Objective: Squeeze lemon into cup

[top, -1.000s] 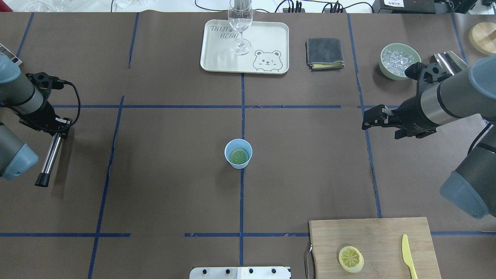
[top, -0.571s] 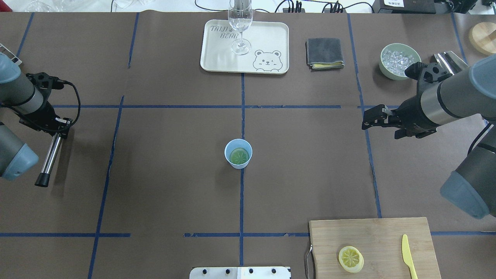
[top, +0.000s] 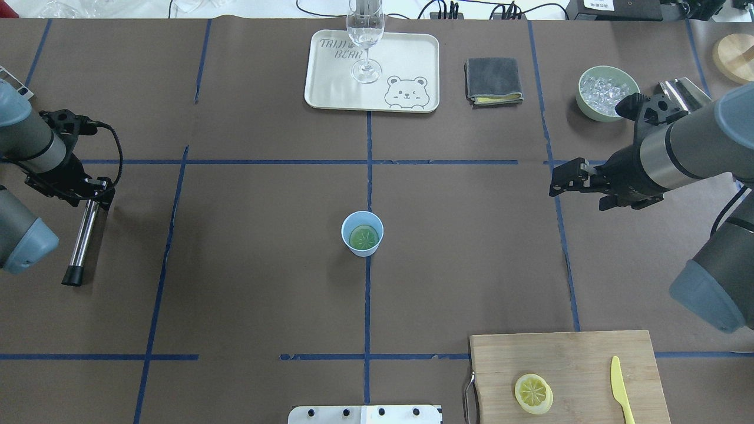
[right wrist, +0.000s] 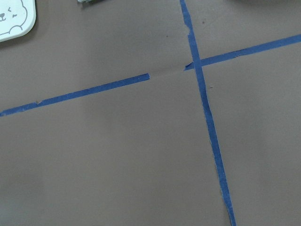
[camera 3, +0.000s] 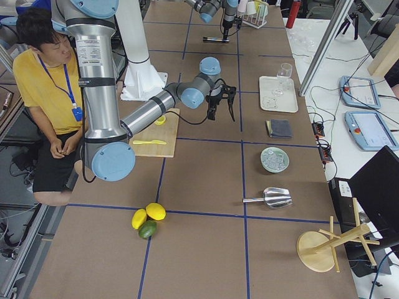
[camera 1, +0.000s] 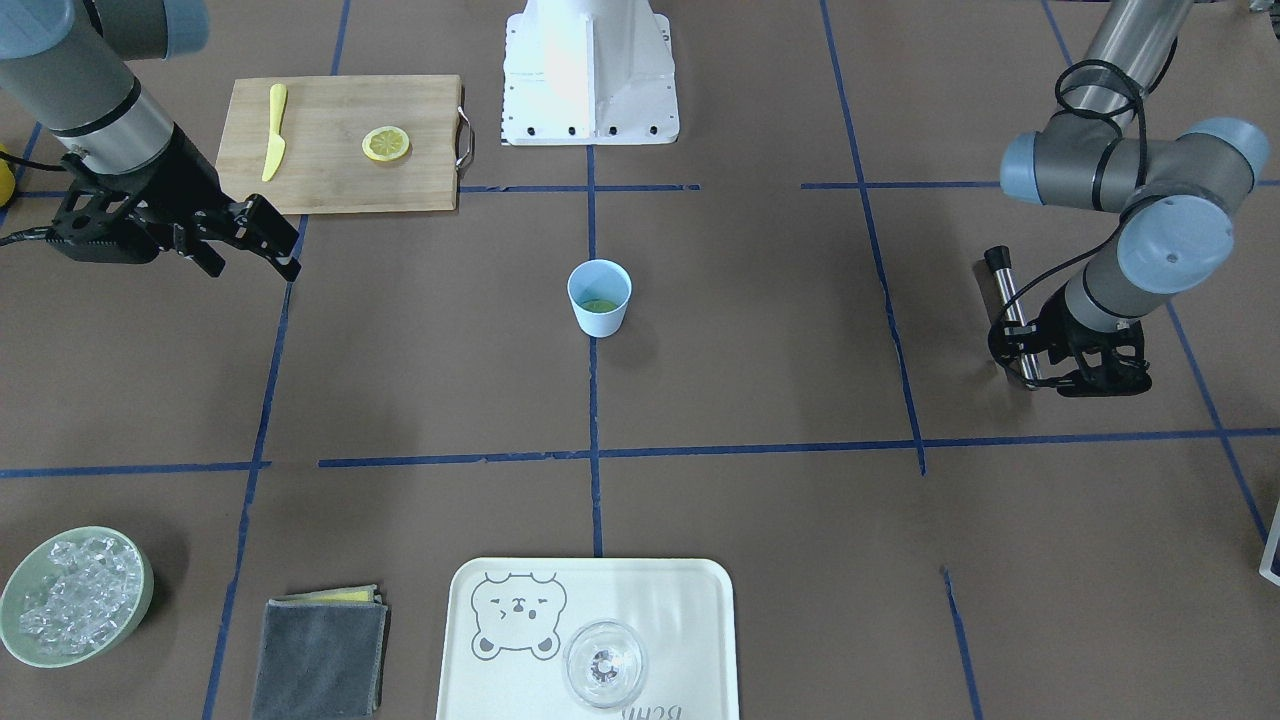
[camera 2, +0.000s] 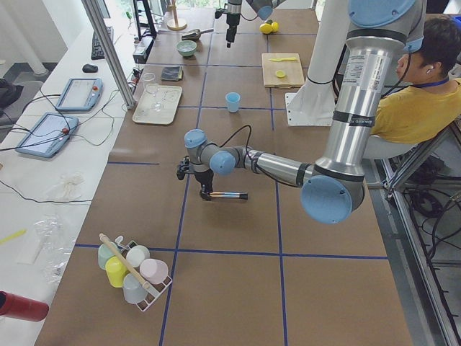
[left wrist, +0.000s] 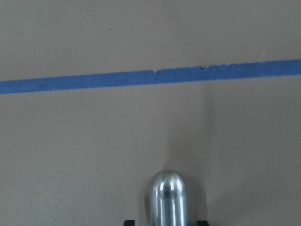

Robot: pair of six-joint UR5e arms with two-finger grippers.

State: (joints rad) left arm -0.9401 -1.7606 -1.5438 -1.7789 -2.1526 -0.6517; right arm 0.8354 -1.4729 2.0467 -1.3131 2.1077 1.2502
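The light blue cup (top: 354, 245) (camera 1: 599, 313) stands at the table's centre. A round, greenish-yellow lemon slice (top: 363, 237) lies flat inside it. A second pale yellow lemon piece (top: 533, 393) (camera 1: 385, 144) lies cut side up on the wooden board (top: 577, 353). My right gripper (top: 559, 179) (camera 1: 275, 240) is open and empty, above the table well to the right of the cup. My left gripper (top: 88, 193) (camera 1: 1050, 372) is far to the left, opening around a metal rod (top: 82, 235) with a black tip. The rod's rounded end shows in the left wrist view (left wrist: 168, 197).
A yellow plastic knife (top: 618, 388) lies on the board. At the far side are a bear tray (top: 412, 59) with a stemmed glass (top: 365, 35), a grey cloth (top: 493, 81), a green bowl of ice (top: 607, 93) and a metal scoop (top: 677, 91). Whole fruits (camera 3: 149, 219) lie at the right end.
My left gripper has opened wider around the rod, whose black tip has moved a little rightward and nearer. The right arm, cup and lemon pieces have hardly moved.
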